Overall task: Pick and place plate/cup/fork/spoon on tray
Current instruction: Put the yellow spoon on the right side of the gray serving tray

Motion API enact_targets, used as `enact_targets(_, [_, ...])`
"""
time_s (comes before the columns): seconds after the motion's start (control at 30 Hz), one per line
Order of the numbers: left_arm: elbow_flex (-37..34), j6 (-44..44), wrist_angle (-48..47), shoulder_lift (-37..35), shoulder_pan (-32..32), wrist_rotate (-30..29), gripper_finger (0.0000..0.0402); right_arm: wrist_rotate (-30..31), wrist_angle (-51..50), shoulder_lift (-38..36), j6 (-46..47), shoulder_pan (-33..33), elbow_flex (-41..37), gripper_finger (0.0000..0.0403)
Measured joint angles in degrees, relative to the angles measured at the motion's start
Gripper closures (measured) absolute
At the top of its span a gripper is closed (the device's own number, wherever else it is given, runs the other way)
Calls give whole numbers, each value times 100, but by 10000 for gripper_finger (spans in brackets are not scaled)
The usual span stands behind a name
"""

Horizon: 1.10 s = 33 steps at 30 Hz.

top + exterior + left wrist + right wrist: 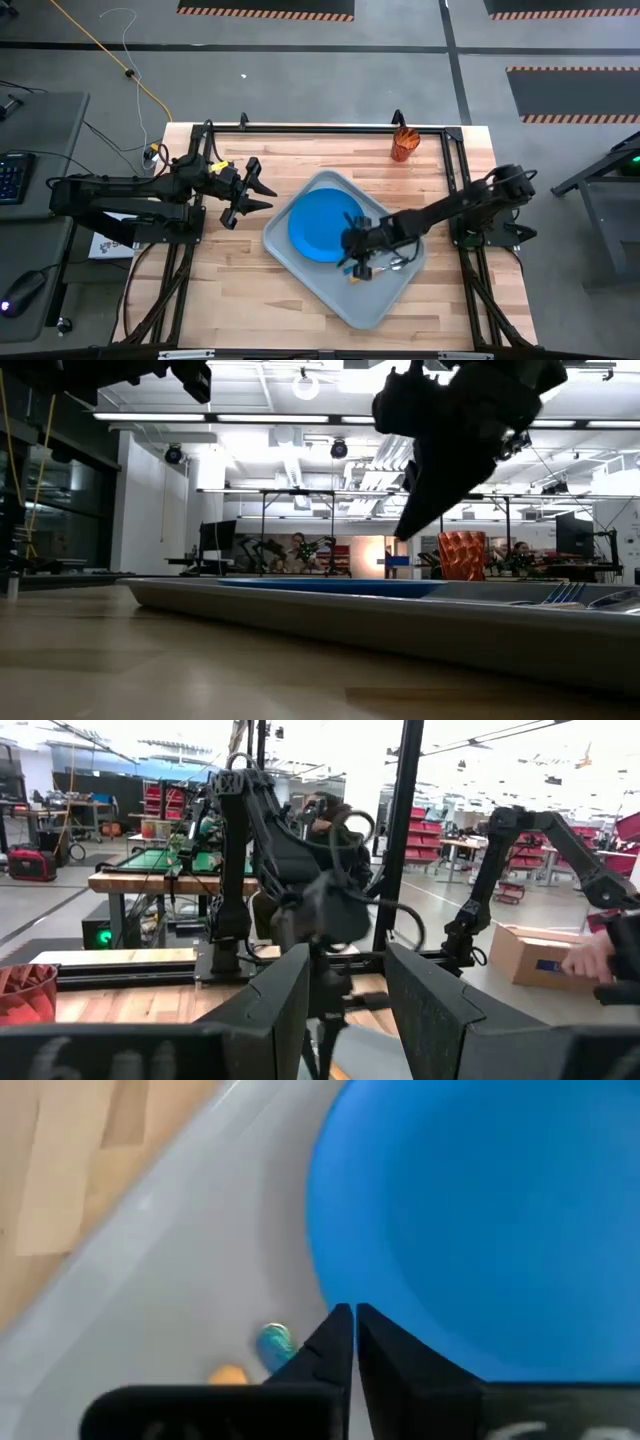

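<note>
The pale grey tray (pixel 372 300) lies on the table's middle, turned at an angle. The blue plate (pixel 318 228) lies flat in its far-left part. The fork, teal handle (pixel 277 1340), and the spoon, orange handle (pixel 228 1374), lie side by side in the tray's right part (pixel 385 266), their metal ends showing in the low view (pixel 565 595). The red-orange cup (pixel 403 145) stands upright on the table at the far right. My right gripper (pixel 352 1320) is shut and empty, above the tray between the plate's rim and the utensil handles (pixel 352 258). My left gripper (pixel 252 196) is open and empty, left of the tray.
Black frame rails (pixel 320 128) run along the table's far edge and both sides. Bare wood lies near the front edge left of the tray (pixel 230 300). The cup also shows behind the tray in the low view (pixel 462 555). A person's hand (pixel 590 960) shows in the room beyond.
</note>
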Motion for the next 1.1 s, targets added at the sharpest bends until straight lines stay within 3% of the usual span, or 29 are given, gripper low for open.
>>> enact_targets(0.23, [0, 1, 2, 0, 0, 0, 277, -204, 216, 534, 43, 562, -15, 400])
enact_targets(0.37, [0, 1, 30, 0, 0, 0, 277, 23, 451, 637, 161, 791, -15, 401])
enact_targets(0.67, [0, 3, 26, 0, 0, 0, 277, 331, 337, 666, 194, 851, -13, 402])
enact_targets(1.1, [0, 3, 16, 0, 0, 0, 277, 261, 146, 666, 147, 851, -13, 403])
